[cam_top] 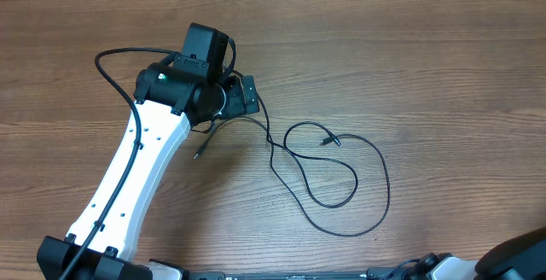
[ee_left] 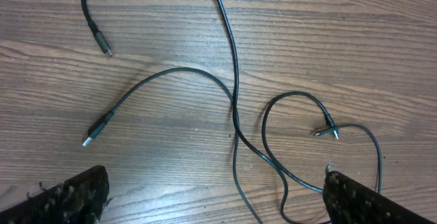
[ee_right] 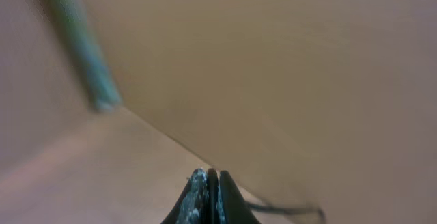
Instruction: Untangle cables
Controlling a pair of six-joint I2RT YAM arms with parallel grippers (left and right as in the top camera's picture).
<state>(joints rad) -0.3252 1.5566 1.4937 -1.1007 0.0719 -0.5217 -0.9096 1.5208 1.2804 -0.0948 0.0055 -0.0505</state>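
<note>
Left claw [ee_left: 215, 191] spread over cables [ee_left: 232, 53]

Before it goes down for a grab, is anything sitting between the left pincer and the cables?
Nothing visible. The open left pincer hangs over the cables, which lie loose on the wooden table.

From overhead we look straight down on the whole table [cam_top: 444, 75], our left wrist view sits close above the same cables [ee_left: 235, 87], and our right wrist faces blurred tan surfaces [ee_right: 307, 80].
</note>
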